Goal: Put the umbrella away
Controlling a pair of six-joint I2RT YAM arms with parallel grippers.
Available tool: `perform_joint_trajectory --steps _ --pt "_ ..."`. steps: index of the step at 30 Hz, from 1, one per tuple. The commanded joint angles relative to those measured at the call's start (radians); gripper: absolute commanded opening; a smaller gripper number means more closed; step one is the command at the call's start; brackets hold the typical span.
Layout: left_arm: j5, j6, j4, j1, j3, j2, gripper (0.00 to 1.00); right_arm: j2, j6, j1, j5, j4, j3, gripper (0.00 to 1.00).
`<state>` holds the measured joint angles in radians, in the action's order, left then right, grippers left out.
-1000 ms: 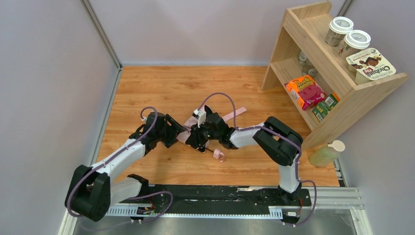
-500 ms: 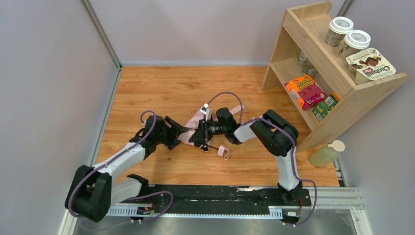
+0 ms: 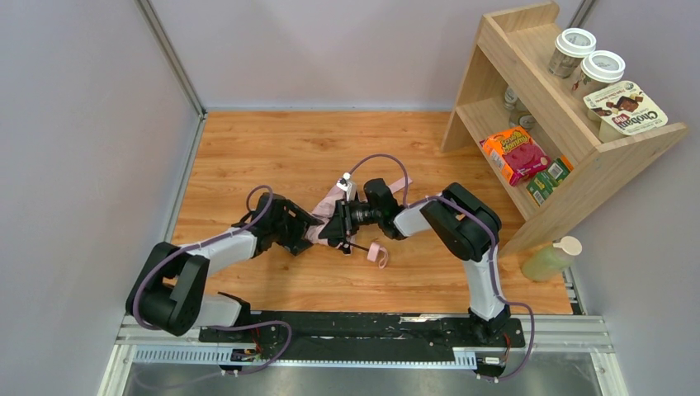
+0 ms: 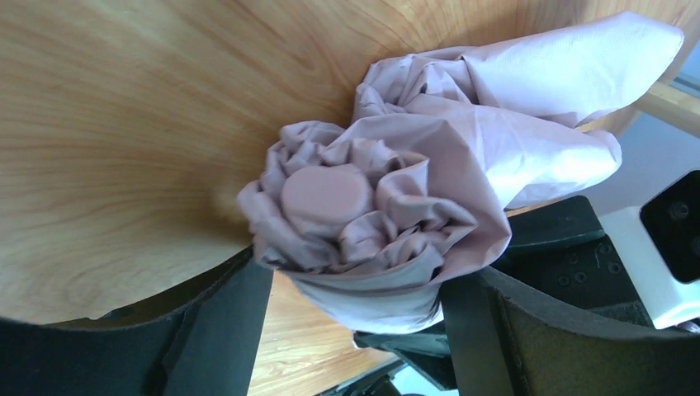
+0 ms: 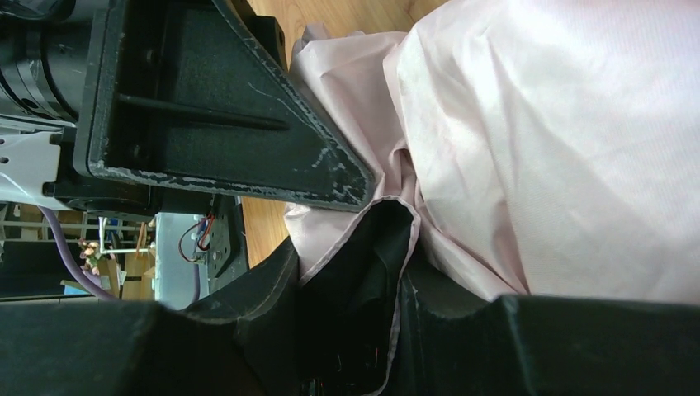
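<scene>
The pale pink umbrella (image 3: pixel 319 232) lies folded on the wooden table between my two grippers, with a loose panel reaching back right. Its pink strap (image 3: pixel 378 252) curls on the table just right of them. My left gripper (image 3: pixel 299 228) is closing on the bunched end of the umbrella (image 4: pixel 371 223), whose round cap faces the left wrist camera; the fingers (image 4: pixel 216 330) are on both sides of it. My right gripper (image 3: pixel 338 228) is shut on a fold of the umbrella fabric (image 5: pixel 545 148), and dark lining shows between its jaws. The dark handle is hidden.
A wooden shelf (image 3: pixel 569 157) stands at the back right with jars, an orange snack pack and small boxes. A pale green bottle (image 3: pixel 548 261) stands beside its near foot. Grey walls close the left and back edges.
My left gripper has moved down and is closing on the umbrella's bunched end. My right gripper turned and shifted slightly right with the fabric. The strap slid a little to the right.
</scene>
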<state>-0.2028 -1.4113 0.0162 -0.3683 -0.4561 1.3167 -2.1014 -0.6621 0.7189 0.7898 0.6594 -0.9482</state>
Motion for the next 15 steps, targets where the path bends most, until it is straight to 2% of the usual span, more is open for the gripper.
perform_joint_trajectory --steps 1,4,6,7,8,9,13,15 --pt "0.077 0.008 0.131 -0.024 -0.019 0.123 0.79 -0.134 0.045 0.013 -0.054 -0.406 0.072 0.00" --pt "0.083 0.029 0.139 -0.026 -0.016 0.179 0.70 -0.131 0.056 0.013 -0.047 -0.425 0.060 0.00" --pt "0.105 0.031 0.145 -0.026 -0.001 0.194 0.59 -0.123 0.064 0.013 -0.044 -0.440 0.052 0.00" --pt "0.114 0.029 0.142 -0.026 0.022 0.193 0.46 -0.120 0.071 0.013 -0.041 -0.452 0.045 0.00" --pt "0.120 0.025 0.142 -0.026 0.031 0.190 0.42 -0.114 0.087 0.013 -0.044 -0.474 0.039 0.00" --pt "0.129 0.025 0.140 -0.026 0.051 0.182 0.31 -0.103 0.107 0.013 -0.053 -0.498 0.031 0.00" --pt "0.131 0.054 0.169 -0.026 0.069 0.158 0.07 -0.048 0.130 0.014 -0.055 -0.573 0.005 0.00" --pt "0.135 0.063 0.204 -0.026 0.068 0.142 0.00 -0.003 0.145 0.016 -0.073 -0.618 -0.018 0.01"
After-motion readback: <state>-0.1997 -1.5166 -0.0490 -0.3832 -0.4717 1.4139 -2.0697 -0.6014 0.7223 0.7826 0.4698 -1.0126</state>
